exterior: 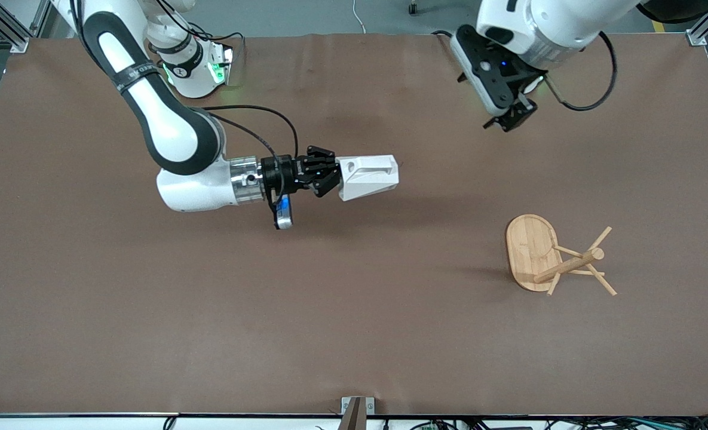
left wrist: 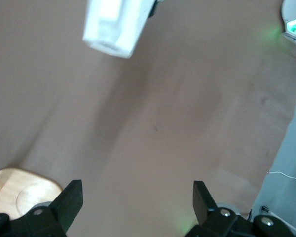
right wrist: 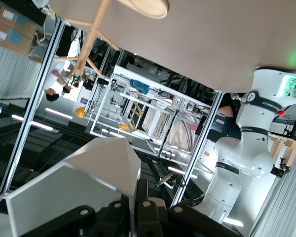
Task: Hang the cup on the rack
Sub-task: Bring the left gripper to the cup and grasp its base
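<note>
Over mid-table, right claw [exterior: 330, 174] clamped on cup [exterior: 368, 177]

— Front view? Looking down from high across the surface [exterior: 354, 334], facing both bases.
— Left wrist view? Aimed down past its own fingers [left wrist: 71, 200], catching the rack [left wrist: 19, 190] and cup [left wrist: 116, 24].
— Right wrist view? Close on the cup [right wrist: 84, 182], tilted; rack [right wrist: 96, 34] shared too.

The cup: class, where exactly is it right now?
In the front view, the cup is held in the right gripper above the table's middle, well away from the rack.
</note>
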Controlling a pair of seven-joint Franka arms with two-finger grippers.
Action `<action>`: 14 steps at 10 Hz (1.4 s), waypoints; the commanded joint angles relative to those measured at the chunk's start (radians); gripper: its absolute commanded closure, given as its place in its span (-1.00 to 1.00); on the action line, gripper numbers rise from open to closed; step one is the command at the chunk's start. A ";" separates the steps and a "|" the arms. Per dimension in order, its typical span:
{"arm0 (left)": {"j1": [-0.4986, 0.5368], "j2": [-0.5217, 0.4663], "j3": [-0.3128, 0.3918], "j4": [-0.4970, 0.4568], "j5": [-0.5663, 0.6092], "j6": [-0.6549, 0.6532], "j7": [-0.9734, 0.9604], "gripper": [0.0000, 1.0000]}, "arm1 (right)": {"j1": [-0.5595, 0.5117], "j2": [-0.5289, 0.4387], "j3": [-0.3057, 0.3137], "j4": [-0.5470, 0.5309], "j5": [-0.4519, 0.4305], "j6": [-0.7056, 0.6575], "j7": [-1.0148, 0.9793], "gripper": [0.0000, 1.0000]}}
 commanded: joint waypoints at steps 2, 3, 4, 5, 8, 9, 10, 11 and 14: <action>0.003 0.014 -0.025 -0.089 -0.012 0.096 0.065 -0.96 | -0.010 -0.015 0.052 -0.032 0.055 0.010 -0.047 0.99; 0.009 0.014 -0.043 -0.110 -0.014 0.123 0.105 -0.96 | -0.010 -0.018 0.065 -0.034 0.060 0.010 -0.047 0.99; 0.011 0.034 -0.048 -0.109 -0.011 0.138 0.113 -0.97 | -0.009 -0.019 0.077 -0.037 0.060 0.013 -0.047 0.99; 0.003 0.048 -0.057 -0.109 0.003 0.151 0.111 -0.97 | -0.010 -0.019 0.094 -0.043 0.061 0.024 -0.047 0.99; 0.003 0.054 -0.086 -0.118 0.011 0.162 0.111 -0.97 | -0.010 -0.023 0.117 -0.046 0.066 0.051 -0.047 0.99; 0.008 0.055 -0.086 -0.118 0.011 0.166 0.111 -0.97 | -0.016 -0.023 0.149 -0.044 0.068 0.079 -0.047 0.99; 0.011 0.056 -0.088 -0.126 0.020 0.183 0.111 -0.97 | -0.020 -0.024 0.154 -0.043 0.069 0.085 -0.045 0.99; 0.011 0.057 -0.088 -0.133 0.029 0.188 0.111 -0.97 | -0.023 -0.029 0.154 -0.044 0.068 0.083 -0.045 0.99; 0.003 0.072 -0.088 -0.149 0.031 0.241 0.096 -0.98 | -0.020 -0.036 0.158 -0.044 0.071 0.088 -0.045 0.99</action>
